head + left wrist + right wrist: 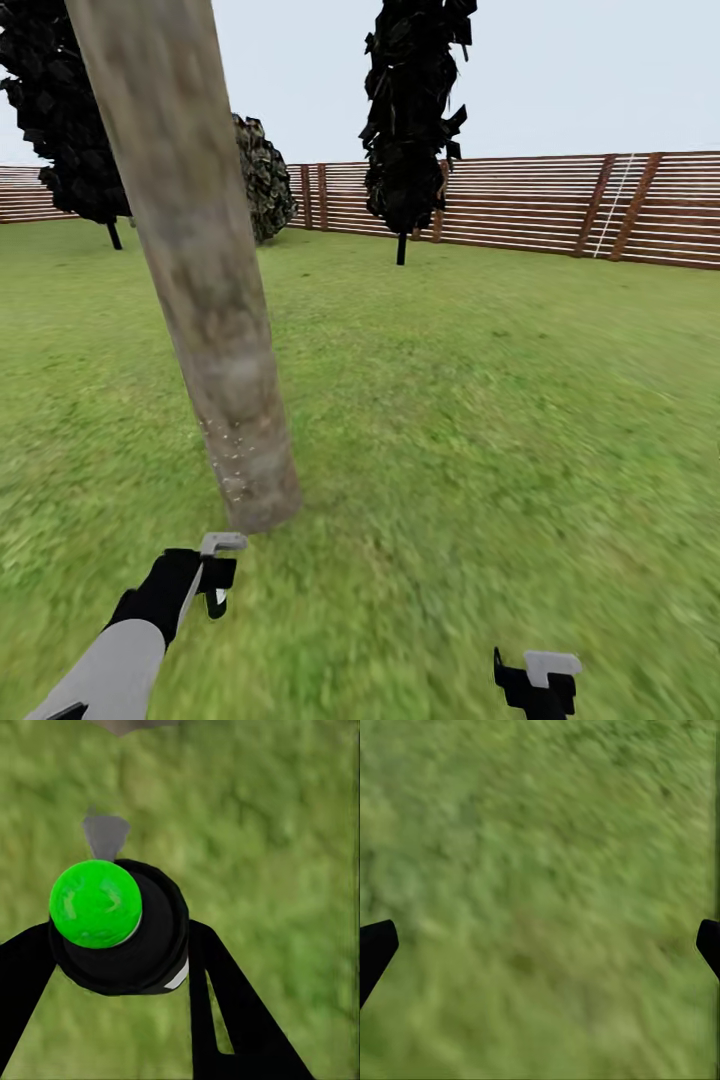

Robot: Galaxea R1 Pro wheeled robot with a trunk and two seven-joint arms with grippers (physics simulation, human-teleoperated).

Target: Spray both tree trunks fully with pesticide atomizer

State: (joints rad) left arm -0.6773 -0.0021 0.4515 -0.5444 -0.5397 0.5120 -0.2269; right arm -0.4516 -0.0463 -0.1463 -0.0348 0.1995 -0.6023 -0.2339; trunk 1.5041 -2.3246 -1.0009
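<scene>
Head view: a thick, mottled grey-brown tree trunk (190, 260) leans up and to the left from the grass lawn (480, 420), its base just ahead of the robot's left arm. Small pale specks dot the lower part of the trunk near the ground.

The left gripper (215, 575) sits low at left, w/ black wrist and pale grey forearm, just in front of the trunk base. A light grey piece shows at its tip; the grip itself is too small to read here.

Left wrist view: the pesticide atomizer (112, 922) is seen end-on, a bright green round cap on a black collar, w/ a grey nozzle pointing away over the grass. The left fingers (232, 1005) are black and closed against both sides of the collar, holding it. A sliver of grey-brown, prob. the trunk, shows at the far edge.

The right gripper (540, 685) is at the bottom right of the head view, over bare grass and well apart from the trunk. Right wrist view: the right fingers (375, 949) show as two black tips at opposite edges, spread wide, nothing between them but grass.

Background: two narrow near-black conifers (410, 120), a round dark bush (265, 180) behind the trunk, and a reddish-brown slat fence (560, 205) under a pale sky.
</scene>
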